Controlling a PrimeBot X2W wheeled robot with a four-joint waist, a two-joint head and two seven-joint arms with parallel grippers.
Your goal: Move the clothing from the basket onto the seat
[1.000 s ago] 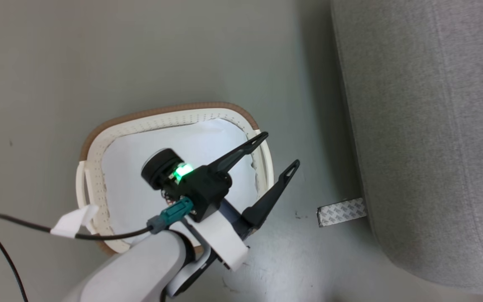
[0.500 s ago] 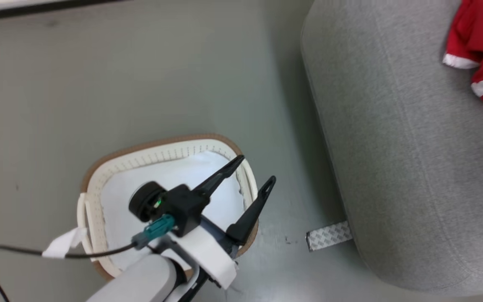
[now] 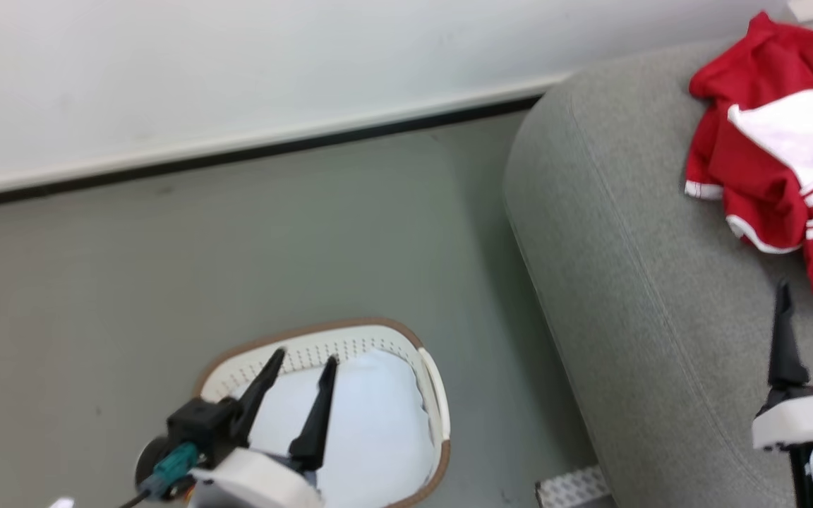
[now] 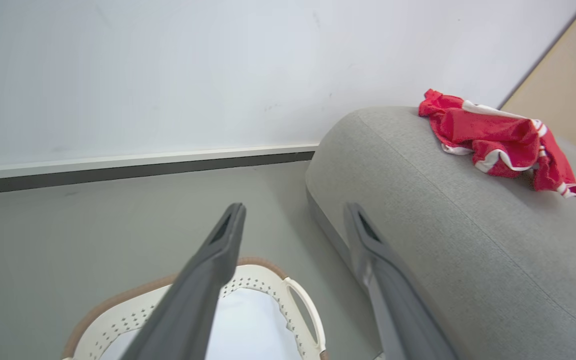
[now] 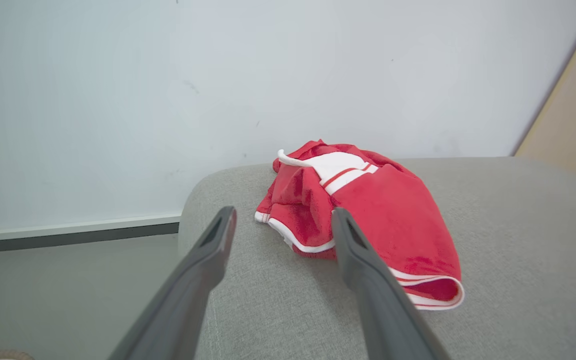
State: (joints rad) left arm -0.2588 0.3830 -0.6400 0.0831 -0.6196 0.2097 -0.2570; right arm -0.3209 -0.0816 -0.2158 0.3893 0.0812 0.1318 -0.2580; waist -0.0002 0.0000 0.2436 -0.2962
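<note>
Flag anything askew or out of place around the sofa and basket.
The red garment lies crumpled in a heap on the sofa, not spread flat. A grey patterned strip lies on the floor by the sofa's base, looking stray. Nothing looks spilled or damaged.

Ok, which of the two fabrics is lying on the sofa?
The red garment with white trim, on the grey sofa; the plain white cloth sits in the basket.

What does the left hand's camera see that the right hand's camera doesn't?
Left wrist view: the basket with its holey side and loop handle, the white cloth inside it, and the open left gripper. Right wrist view: the open right gripper, pointing at the clothing close up. Both: the red clothing lying on the grey sofa, the white wall and the floor.
</note>
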